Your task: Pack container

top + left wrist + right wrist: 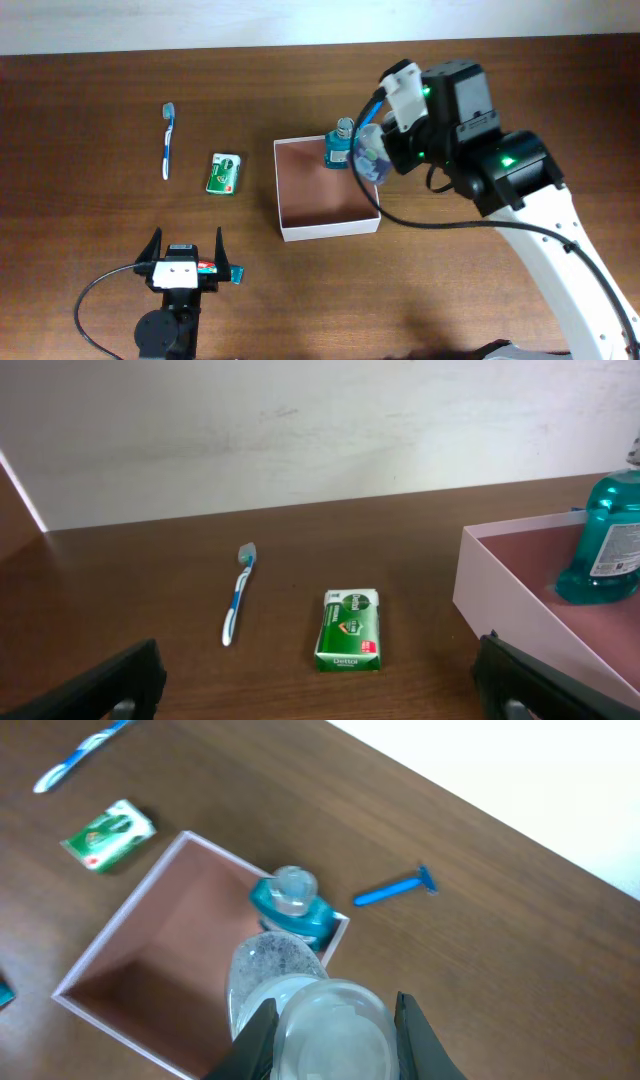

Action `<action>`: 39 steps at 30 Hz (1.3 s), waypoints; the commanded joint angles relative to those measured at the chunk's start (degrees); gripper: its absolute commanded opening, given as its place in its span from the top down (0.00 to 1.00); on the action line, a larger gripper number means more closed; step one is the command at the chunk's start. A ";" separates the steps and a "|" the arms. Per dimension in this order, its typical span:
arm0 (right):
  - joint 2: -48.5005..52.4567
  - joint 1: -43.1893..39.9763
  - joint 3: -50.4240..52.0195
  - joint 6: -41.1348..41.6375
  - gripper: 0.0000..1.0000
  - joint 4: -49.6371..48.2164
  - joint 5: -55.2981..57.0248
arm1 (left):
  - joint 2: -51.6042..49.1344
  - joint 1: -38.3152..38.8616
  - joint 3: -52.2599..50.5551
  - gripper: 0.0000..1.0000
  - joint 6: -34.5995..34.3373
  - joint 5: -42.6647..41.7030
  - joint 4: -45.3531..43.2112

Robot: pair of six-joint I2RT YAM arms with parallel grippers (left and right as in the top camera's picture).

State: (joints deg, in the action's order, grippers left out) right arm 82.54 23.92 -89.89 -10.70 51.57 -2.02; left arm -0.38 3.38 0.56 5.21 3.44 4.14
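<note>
The container (330, 230), a shallow square white-walled box with a reddish-brown floor, sits mid-table. A teal mouthwash bottle (340, 147) stands upright in its far right corner. My right gripper (374, 160) is shut on a clear bottle (366, 154) with a translucent cap and holds it above that corner, beside the mouthwash. The right wrist view has the clear bottle (325, 1025) between my fingers, with the mouthwash (292, 908) and container wall (118, 917) below. My left gripper (187, 243) rests wide open at the table's front left, holding nothing.
A blue-and-white toothbrush (168, 140) and a green flat packet (225, 173) lie left of the container. A blue razor (392, 890) lies on the table beyond the box. A small teal item (238, 273) sits by the left gripper.
</note>
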 commanded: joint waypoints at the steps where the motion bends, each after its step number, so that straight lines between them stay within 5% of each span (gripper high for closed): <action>1: -1.66 2.89 -1.97 0.52 0.83 -1.03 -0.76 | -0.02 0.22 -0.02 0.01 1.11 0.48 0.42; 16: 4.66 10.95 -1.95 -4.35 0.78 -3.04 -0.70 | -0.02 0.22 -0.02 0.01 1.11 0.48 0.39; 39: 8.61 9.99 -1.95 -0.98 0.79 -1.99 1.46 | -0.02 0.22 -0.02 0.01 1.11 0.48 0.39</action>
State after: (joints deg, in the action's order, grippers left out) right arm 91.31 34.37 -89.91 -14.81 49.84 -1.54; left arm -0.36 3.38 0.56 5.21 3.44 4.14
